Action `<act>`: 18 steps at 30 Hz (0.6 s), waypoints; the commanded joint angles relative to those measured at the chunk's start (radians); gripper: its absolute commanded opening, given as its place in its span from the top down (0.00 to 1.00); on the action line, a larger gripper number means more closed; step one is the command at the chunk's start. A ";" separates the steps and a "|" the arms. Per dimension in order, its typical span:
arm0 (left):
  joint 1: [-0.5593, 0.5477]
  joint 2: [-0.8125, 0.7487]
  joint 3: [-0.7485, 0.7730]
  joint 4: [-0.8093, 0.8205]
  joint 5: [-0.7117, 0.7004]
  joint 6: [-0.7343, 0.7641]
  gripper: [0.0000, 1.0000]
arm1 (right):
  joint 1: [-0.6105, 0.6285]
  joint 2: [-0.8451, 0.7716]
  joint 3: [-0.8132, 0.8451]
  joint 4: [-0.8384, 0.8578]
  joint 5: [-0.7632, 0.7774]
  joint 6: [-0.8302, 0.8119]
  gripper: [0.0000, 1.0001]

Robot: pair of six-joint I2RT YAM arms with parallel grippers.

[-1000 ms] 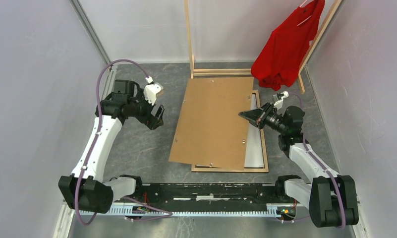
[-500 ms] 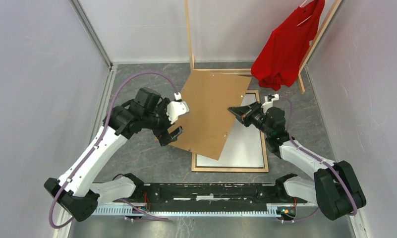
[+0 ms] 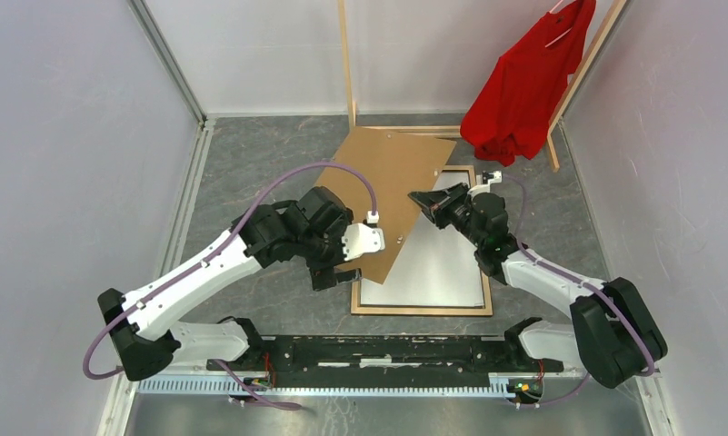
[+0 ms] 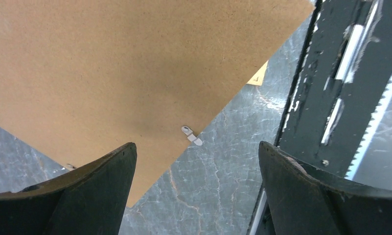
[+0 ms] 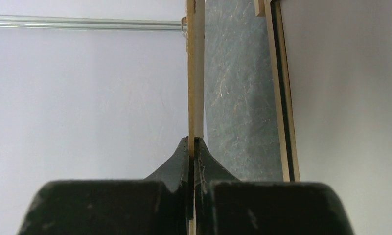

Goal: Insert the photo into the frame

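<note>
The grey marbled bench (image 3: 251, 163) carried the frame (image 3: 423, 310), flat right of centre, pale wood side up, and a clothes rack (image 3: 345, 64) standing at upper centre.

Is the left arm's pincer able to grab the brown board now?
Probably yes. The left pincer is wide open, and the edge of the brown backing board lies right in front of its gap, with nothing between. The right pincer pinches the board's right edge.

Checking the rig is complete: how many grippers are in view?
2. The left gripper, open, hovers over the near corner of the backing board; the right gripper is shut on its right edge. None seems hidden.
</note>
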State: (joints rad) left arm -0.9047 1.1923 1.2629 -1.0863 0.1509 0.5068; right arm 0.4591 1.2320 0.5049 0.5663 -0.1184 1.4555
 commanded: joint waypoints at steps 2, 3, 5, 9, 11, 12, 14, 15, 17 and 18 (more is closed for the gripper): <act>-0.043 -0.011 -0.062 0.076 -0.121 0.087 0.00 | 0.015 -0.001 0.036 0.166 -0.005 0.068 1.00; -0.043 -0.017 -0.075 0.082 -0.121 0.103 0.00 | 0.014 0.001 0.032 0.172 -0.009 0.074 1.00; -0.046 -0.029 -0.091 0.084 -0.103 0.114 0.00 | 0.016 0.000 0.028 0.175 -0.010 0.075 1.00; -0.052 -0.037 -0.111 0.095 -0.115 0.130 0.00 | 0.019 0.016 0.038 0.185 -0.036 0.074 1.00; -0.053 -0.034 -0.112 0.108 -0.139 0.142 0.00 | 0.023 0.023 0.039 0.194 -0.059 0.076 1.00; -0.053 -0.034 -0.114 0.113 -0.146 0.151 0.00 | 0.022 0.022 0.036 0.197 -0.072 0.075 1.00; -0.051 -0.041 -0.124 0.129 -0.187 0.171 0.00 | 0.021 0.013 0.025 0.197 -0.092 0.065 1.00; -0.051 -0.042 -0.129 0.135 -0.206 0.184 0.00 | 0.021 0.001 0.020 0.185 -0.098 0.057 1.00; -0.052 -0.046 -0.139 0.144 -0.233 0.202 0.00 | 0.022 -0.023 0.012 0.157 -0.111 0.036 1.00; -0.052 -0.048 -0.145 0.146 -0.241 0.208 0.00 | 0.022 -0.031 0.006 0.154 -0.115 0.033 1.00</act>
State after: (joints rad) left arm -0.9512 1.1717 1.1332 -0.9905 -0.0189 0.6380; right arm 0.4759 1.2602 0.5045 0.6186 -0.1837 1.4860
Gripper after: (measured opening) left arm 0.997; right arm 0.022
